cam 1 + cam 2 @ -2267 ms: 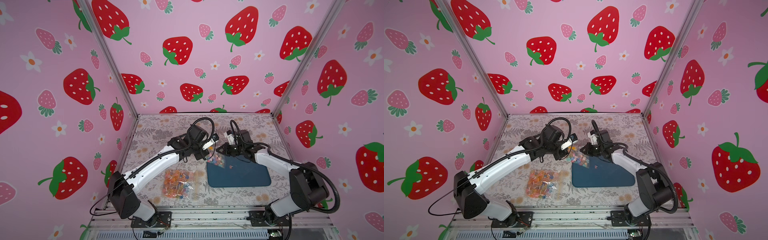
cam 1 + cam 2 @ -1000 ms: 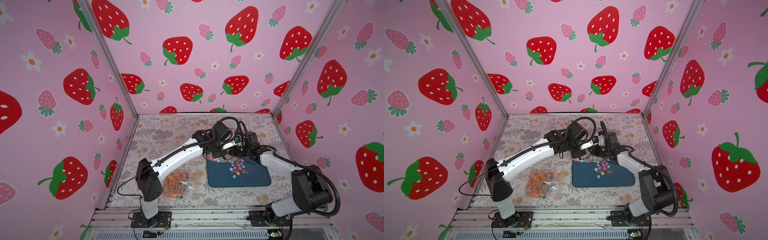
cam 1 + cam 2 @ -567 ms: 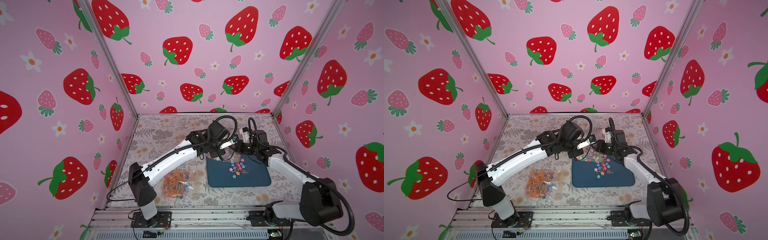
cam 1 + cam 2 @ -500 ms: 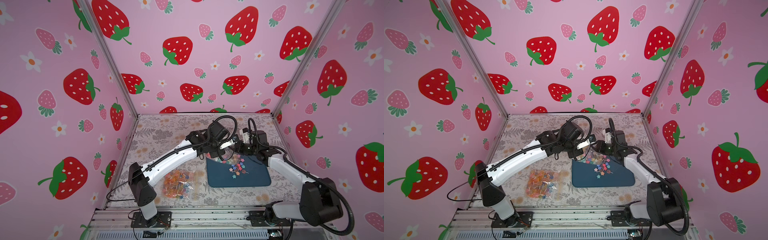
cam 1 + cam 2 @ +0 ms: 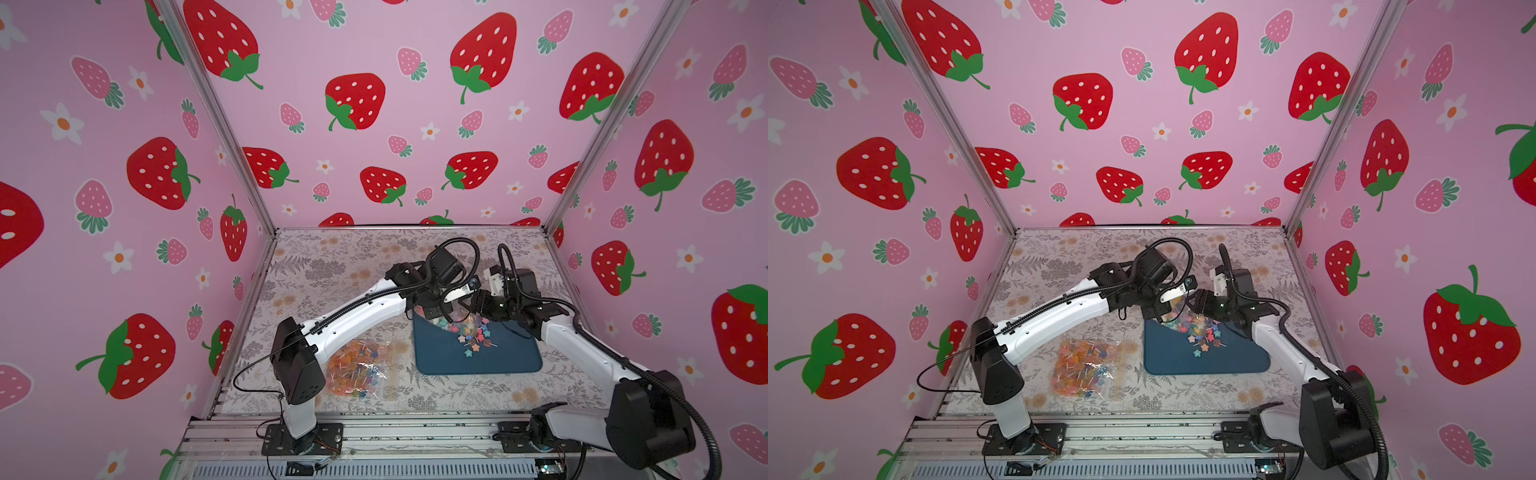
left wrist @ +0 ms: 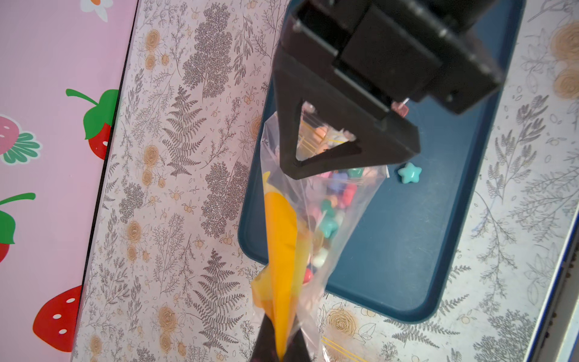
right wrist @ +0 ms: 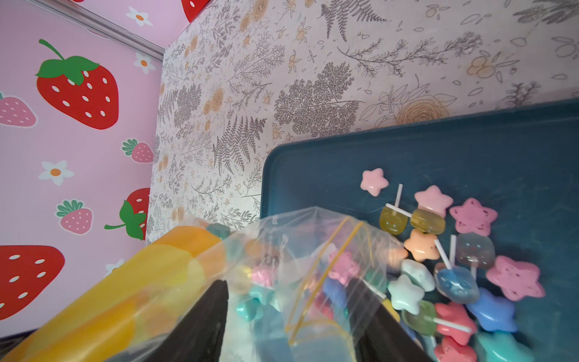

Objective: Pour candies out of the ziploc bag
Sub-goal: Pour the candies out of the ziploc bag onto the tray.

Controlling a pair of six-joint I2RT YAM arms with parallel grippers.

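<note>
Left gripper [image 6: 279,346] clamped on the closed corner of the bag [image 6: 341,219], which hangs mouth-down over the tray's [image 5: 511,357] far-left part (spilled candies [image 7: 434,199] lie just beneath), long axis sloping toward the right gripper [image 7: 297,307], jaws parted astride the mouth.

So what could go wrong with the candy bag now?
1. The ziploc bag hangs right at the blue tray's edge, so candies inside might tumble onto the table.
2. The right gripper's jaws stand apart at the bag's mouth. With only the left gripper pinching the bag, the mouth might flop shut and trap candies.
</note>
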